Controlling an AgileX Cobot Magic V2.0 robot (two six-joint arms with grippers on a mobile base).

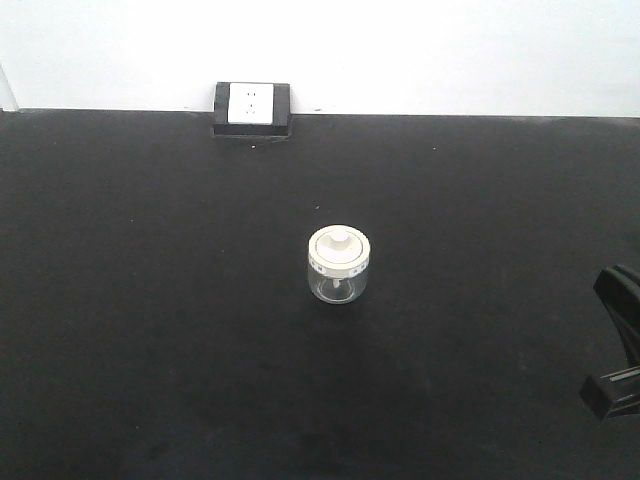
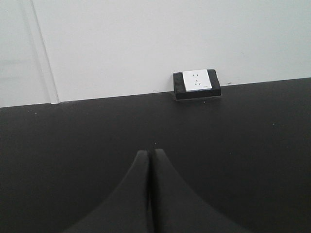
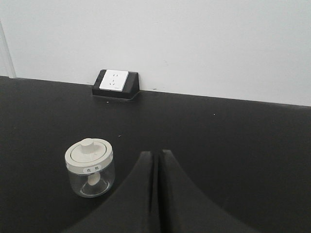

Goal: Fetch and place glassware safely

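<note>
The glassware is a small squat clear jar (image 1: pixel 339 265) with a cream-white knobbed lid, standing upright in the middle of the black tabletop. In the right wrist view the jar (image 3: pixel 90 168) sits low and left of my right gripper (image 3: pixel 156 153), which is shut with nothing in it and apart from the jar. My left gripper (image 2: pixel 149 152) is shut and empty over bare black surface; the jar does not appear in its view. In the front view only part of the right arm (image 1: pixel 618 340) shows at the right edge.
A black wall socket box with a white face (image 1: pixel 251 108) stands at the table's far edge against the white wall, also seen as the socket box (image 2: pixel 196 84) and the socket box (image 3: pixel 115 83). The black tabletop (image 1: pixel 150 300) spreads around the jar.
</note>
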